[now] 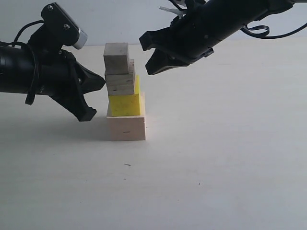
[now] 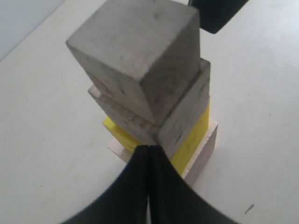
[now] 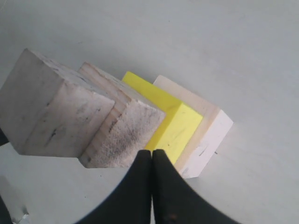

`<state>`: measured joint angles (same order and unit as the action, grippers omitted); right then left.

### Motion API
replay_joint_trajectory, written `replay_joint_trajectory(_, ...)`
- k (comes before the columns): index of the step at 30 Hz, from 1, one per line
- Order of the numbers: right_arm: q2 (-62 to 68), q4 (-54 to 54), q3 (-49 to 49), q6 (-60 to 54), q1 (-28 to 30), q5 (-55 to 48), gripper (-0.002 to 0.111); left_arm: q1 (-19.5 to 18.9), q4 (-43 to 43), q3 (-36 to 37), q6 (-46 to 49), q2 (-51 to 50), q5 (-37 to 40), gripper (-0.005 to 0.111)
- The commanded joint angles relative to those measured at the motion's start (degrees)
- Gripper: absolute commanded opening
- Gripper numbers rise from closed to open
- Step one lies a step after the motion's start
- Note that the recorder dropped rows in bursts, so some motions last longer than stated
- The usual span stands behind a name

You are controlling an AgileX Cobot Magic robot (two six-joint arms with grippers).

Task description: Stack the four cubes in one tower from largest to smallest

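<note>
The tower stands in the exterior view. From the bottom it is the large pale wood cube (image 1: 125,128), the yellow cube (image 1: 124,104), a small wood cube (image 1: 120,82) and a smaller one (image 1: 116,57), each slightly offset. My left gripper (image 1: 102,84) is shut and empty, with its tip just left of the second small cube. My right gripper (image 1: 144,45), also shut and empty, hangs up and to the right of the top cube. The left wrist view shows the left gripper (image 2: 148,148) before the top cube (image 2: 140,51) and the yellow cube (image 2: 191,142). The right wrist view shows the right gripper (image 3: 152,153), the yellow cube (image 3: 175,123) and the large cube (image 3: 205,135).
A pale, bare tabletop (image 1: 216,158) stretches all round the tower, and a light wall (image 1: 120,19) rises behind it. Both black arms reach in from the upper sides of the exterior view.
</note>
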<state>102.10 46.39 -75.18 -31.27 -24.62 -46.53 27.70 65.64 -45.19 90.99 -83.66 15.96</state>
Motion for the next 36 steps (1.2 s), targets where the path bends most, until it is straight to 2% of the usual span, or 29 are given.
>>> replay_joint_trajectory(1,-0.1,-0.4,0.2,-0.1,0.0,0.4,0.0,0.4,0.5,-0.3,0.1,0.0,0.4,0.0)
replay_joint_trajectory(36,-0.1,-0.5,0.2,-0.2,0.0,0.4,0.0,0.4,0.5,-0.3,0.4,0.0,1.3,0.0)
